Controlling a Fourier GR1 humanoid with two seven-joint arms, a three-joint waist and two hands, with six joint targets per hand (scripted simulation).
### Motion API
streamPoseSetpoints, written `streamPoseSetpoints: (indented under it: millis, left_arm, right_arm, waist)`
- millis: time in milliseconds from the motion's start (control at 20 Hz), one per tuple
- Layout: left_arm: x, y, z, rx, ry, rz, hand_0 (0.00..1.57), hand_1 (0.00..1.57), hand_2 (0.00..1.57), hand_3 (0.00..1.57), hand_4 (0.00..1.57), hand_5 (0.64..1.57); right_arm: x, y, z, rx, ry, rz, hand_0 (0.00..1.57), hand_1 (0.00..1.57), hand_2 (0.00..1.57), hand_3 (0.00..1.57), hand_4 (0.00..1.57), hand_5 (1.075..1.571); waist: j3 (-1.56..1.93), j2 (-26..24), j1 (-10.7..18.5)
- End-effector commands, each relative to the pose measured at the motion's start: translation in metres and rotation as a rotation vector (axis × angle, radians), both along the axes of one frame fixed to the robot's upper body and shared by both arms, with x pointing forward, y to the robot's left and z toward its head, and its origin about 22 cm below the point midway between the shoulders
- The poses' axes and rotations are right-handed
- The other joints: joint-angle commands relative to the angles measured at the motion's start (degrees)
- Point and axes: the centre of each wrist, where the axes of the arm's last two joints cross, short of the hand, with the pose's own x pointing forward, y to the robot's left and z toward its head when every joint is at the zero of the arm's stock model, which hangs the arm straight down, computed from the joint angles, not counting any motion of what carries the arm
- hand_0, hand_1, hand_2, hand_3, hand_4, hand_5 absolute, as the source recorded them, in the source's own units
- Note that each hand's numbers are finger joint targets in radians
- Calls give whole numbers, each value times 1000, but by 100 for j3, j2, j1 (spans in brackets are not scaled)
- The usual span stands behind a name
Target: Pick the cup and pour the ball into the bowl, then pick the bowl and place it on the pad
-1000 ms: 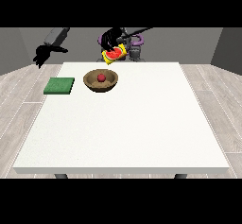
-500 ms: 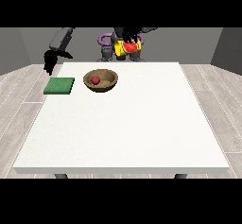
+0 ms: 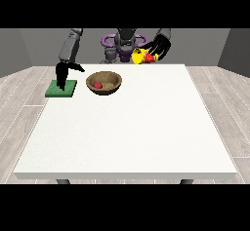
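Observation:
A brown wooden bowl [image 3: 104,83] stands at the table's far left with a red ball [image 3: 97,85] inside it. The hand at the view's right [image 3: 158,49] is raised above the table's far edge, its fingers curled round a yellow and red cup [image 3: 143,57] that lies tipped on its side, mouth towards the bowl. A green pad [image 3: 61,88] lies flat left of the bowl. The hand at the view's left [image 3: 62,75] hangs over the pad, fingers pointing straight down, thumb sticking out towards the bowl, holding nothing.
The white table [image 3: 132,132] stretches wide towards the camera with nothing else on it. The robot's torso [image 3: 125,45] stands behind the far edge.
The hand at the view's left has come down and inward from high at the side to just over the pad. The cup hand has moved right and away from the bowl.

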Motion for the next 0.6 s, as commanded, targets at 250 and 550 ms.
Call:
streamPoseSetpoints:
  millis: [250,550]
  left_arm:
    - [2,40,-37,-544,77,-65,0,0,0,0,400,1548]
    - [2,70,-82,-589,191,-37,0,0,0,0,0,1519]
  right_arm:
    - [39,56,29,21,-58,131,0,0,0,0,421,1566]
    - [35,99,10,-4,66,212,0,0,0,0,111,1541]
  waist:
    - [1,746,-575]
    - [23,80,-1034]
